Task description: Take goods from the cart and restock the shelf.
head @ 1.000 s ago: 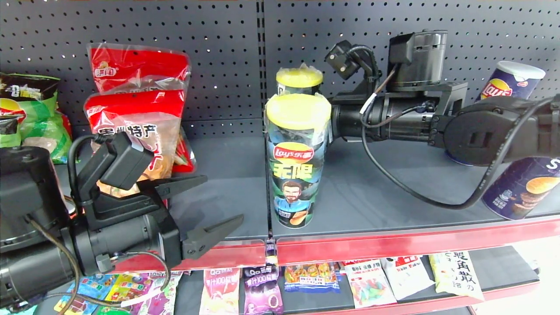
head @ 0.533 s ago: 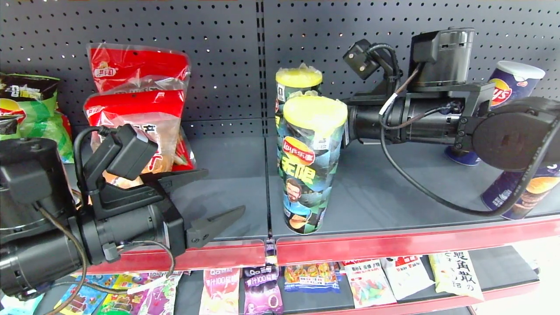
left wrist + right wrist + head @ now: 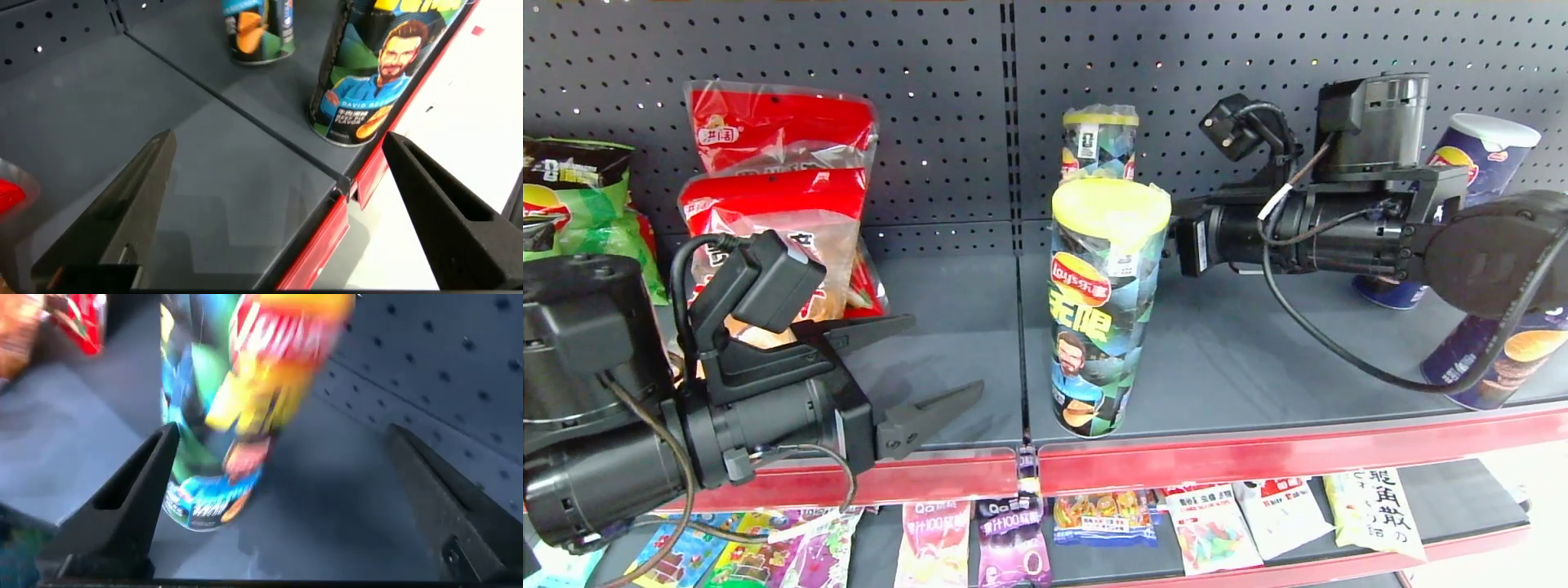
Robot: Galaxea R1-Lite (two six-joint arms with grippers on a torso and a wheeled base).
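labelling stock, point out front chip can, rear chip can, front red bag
front chip can (image 3: 1111, 208), head view, yellow lid
rear chip can (image 3: 1098, 151), head view, upper wall
front red bag (image 3: 776, 200), head view, red band

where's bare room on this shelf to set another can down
Bare shelf floor between the red bags and the front green can, though the open left gripper hovers there. Also, under the right arm, between that can and the blue cans. Both ends are crowded.
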